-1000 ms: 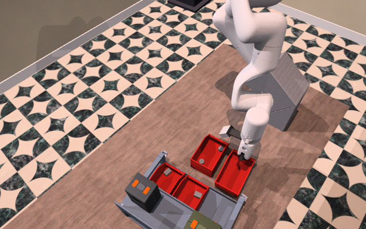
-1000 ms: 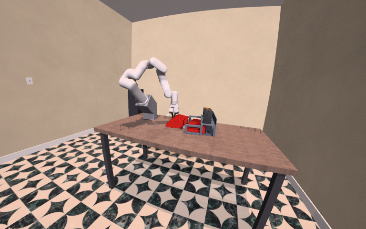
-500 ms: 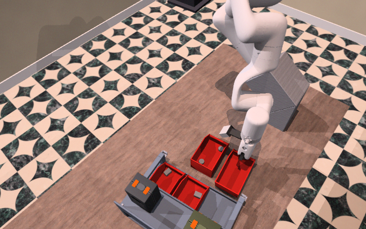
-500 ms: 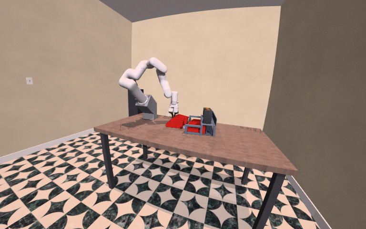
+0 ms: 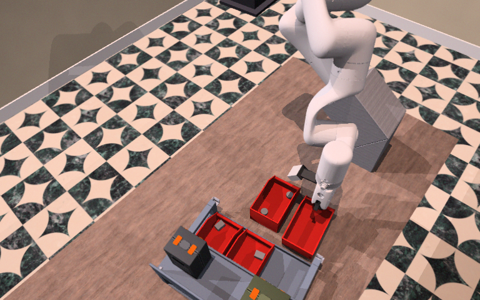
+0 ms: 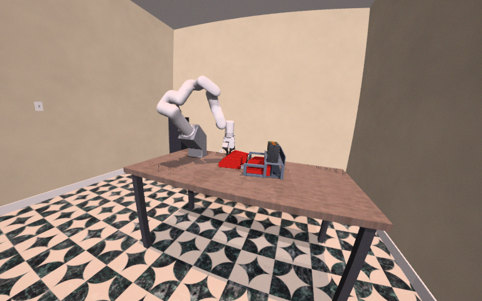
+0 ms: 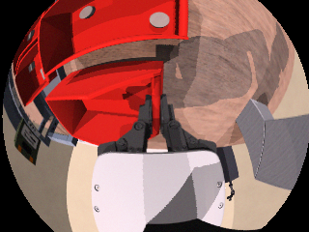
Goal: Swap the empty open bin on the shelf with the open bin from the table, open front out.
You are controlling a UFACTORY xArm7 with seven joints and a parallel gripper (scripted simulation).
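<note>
Empty bin (image 5: pixel 300 235) (image 6: pixel 241 153) (image 7: pixel 103 105) off shelf (image 5: pixel 311 274) (image 6: pixel 264 170) (image 7: pixel 69 140); claw (image 5: pixel 316 207) (image 6: pixel 228 152) (image 7: pixel 155 102) nearly closed, gripping its end wall. Release, parts bin (image 5: pixel 275 201) (image 6: pixel 230 163) (image 7: pixel 121 23) xfer o/s.

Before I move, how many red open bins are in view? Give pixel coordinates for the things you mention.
4: the empty bin (image 5: pixel 302 235) (image 6: pixel 241 153) (image 7: pixel 106 103) held by the gripper (image 5: pixel 315 207) (image 6: pixel 228 153) (image 7: pixel 155 102), a parts bin (image 5: pixel 279 197) (image 6: pixel 231 163) (image 7: pixel 118 21) beside it, two shelf bins (image 5: pixel 245 252) (image 6: pixel 256 170) (image 7: pixel 28 86) side by side. Some may be hidden.

The white arm (image 5: pixel 318 39) (image 6: pixel 184 91) arched high, then bent down to a nearly upright wrist (image 5: pixel 334 162) (image 6: pixel 230 127). The hand (image 5: pixel 315 209) (image 6: pixel 228 153) (image 7: pixel 155 102) pointed downward, its dark fingers clamped close together, a narrow gap between their tips.
</note>
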